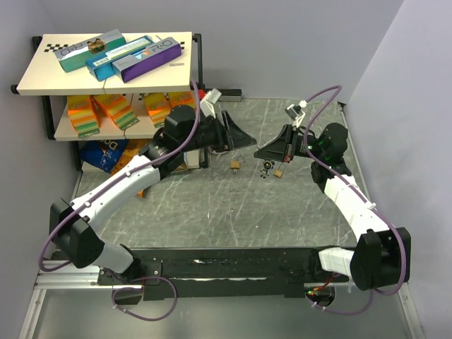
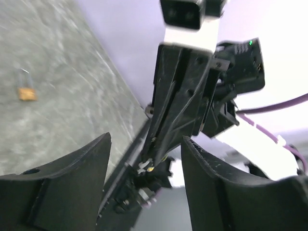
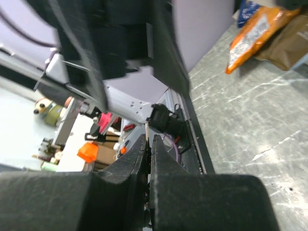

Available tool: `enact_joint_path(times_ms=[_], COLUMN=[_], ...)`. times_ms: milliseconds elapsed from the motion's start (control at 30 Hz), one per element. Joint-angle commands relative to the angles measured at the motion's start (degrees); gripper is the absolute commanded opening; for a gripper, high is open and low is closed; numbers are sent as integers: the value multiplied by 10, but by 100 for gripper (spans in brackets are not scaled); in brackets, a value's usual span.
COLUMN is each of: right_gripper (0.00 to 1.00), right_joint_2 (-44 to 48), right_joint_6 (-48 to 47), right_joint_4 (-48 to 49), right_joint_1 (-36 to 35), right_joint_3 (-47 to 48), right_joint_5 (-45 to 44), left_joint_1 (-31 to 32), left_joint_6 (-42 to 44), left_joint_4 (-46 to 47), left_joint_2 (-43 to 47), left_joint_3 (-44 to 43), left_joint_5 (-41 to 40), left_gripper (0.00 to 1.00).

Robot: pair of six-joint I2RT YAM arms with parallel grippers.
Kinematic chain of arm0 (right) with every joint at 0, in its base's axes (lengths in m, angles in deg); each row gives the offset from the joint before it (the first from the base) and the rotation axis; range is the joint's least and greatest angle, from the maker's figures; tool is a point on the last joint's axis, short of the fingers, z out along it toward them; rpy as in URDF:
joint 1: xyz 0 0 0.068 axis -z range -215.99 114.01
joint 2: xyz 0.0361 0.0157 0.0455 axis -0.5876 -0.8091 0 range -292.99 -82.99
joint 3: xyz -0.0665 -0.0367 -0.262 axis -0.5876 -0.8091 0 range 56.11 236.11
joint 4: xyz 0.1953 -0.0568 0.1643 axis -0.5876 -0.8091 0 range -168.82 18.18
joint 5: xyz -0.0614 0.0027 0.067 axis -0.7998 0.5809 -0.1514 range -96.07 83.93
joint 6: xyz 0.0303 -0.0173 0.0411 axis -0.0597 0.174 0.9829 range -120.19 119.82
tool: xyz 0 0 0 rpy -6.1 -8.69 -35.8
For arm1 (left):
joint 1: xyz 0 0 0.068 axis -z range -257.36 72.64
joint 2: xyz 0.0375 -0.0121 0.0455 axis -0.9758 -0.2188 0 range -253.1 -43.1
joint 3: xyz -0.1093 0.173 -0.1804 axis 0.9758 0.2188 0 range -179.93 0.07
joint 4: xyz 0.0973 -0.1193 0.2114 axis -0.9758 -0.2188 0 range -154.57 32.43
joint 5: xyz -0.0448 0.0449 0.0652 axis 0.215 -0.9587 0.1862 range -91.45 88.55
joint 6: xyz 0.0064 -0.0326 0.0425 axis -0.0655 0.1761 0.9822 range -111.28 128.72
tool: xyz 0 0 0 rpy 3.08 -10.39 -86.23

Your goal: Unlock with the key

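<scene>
Key (image 1: 266, 168), seemingly pinched thinly in closed right gripper (image 3: 149, 139), open left gripper (image 2: 147, 139) at its nine o'clock, could twist loose entering padlock (image 1: 280, 171).

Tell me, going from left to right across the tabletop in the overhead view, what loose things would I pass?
Blue snack bag → brass padlock → second brass padlock.
</scene>
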Motion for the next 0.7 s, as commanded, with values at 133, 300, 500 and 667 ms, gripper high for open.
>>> enact_joint_path(times_ms=[133, 300, 500, 667], right_gripper=[0, 0, 0, 0], right_joint_2=[13, 17, 16, 15], right_joint_6=[85, 88, 104, 110], right_joint_4=[127, 128, 145, 150], right_joint_1=[-3, -3, -4, -4], right_joint_3=[3, 0, -3, -5], right_joint_5=[37, 39, 42, 45], left_joint_1=[3, 12, 28, 31], left_joint_6=[-41, -36, -17, -14], left_joint_4=[119, 112, 88, 83], left_joint_2=[1, -5, -19, -23], left_joint_3=[22, 19, -1, -6], left_joint_5=[94, 96, 90, 79], left_gripper=[49, 41, 34, 25])
